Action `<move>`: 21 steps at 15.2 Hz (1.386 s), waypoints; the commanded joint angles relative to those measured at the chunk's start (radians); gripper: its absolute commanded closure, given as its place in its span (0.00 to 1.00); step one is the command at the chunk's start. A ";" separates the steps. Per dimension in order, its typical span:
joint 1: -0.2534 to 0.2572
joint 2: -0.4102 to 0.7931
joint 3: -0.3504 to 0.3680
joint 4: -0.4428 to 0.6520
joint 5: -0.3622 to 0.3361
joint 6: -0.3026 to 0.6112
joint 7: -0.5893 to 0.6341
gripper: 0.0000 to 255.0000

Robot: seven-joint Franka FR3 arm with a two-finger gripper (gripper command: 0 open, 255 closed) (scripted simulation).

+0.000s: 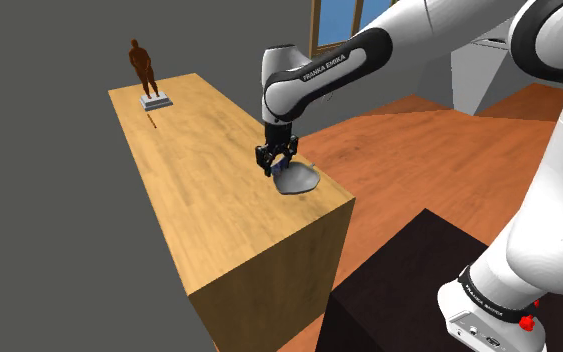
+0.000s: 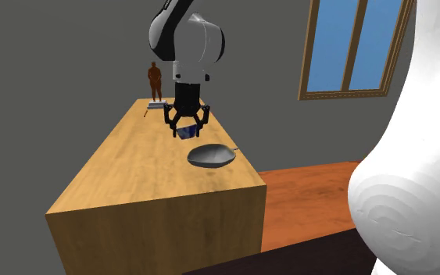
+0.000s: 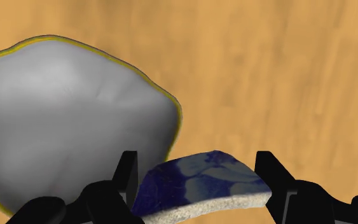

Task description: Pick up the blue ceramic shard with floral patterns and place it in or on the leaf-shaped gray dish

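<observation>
the black two-finger gripper [image 3: 198,170] is clenched on the blue-and-white ceramic shard with floral markings [image 3: 199,183], one finger pressed to each of its ends so that the painted face looks toward the wrist camera and the pale broken edge lies nearest it. in the second exterior view the shard [image 2: 185,133] hangs between the fingers, clear of the light wooden table top [image 2: 124,168], which suggests it is carried rather than resting. the gripper [image 1: 277,160] points straight down, likely so the piece can be lowered flat. the leaf-shaped gray dish with a thin yellowish rim [image 3: 69,133] sits just beside the shard, not yet beneath it; in the shoulder view the dish [image 1: 300,180] lies near the table's corner closest to the stand, so a careless release could drop the shard over the edge. the dish [image 2: 210,156] is shallow and open, so a short sideways shift to centre the shard over it, then a low release, looks like what remains. a small brown figurine on a pale base [image 1: 145,72] stands well apart at the far end of the table [image 1: 194,170].
</observation>
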 commanded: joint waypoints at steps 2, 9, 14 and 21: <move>-0.045 -0.017 -0.024 -0.025 0.010 0.002 -0.076 1.00; -0.099 -0.005 -0.059 -0.053 0.014 0.035 -0.168 1.00; -0.097 0.033 -0.060 -0.074 0.009 0.094 -0.168 1.00; -0.094 0.065 -0.062 -0.087 0.004 0.138 -0.169 1.00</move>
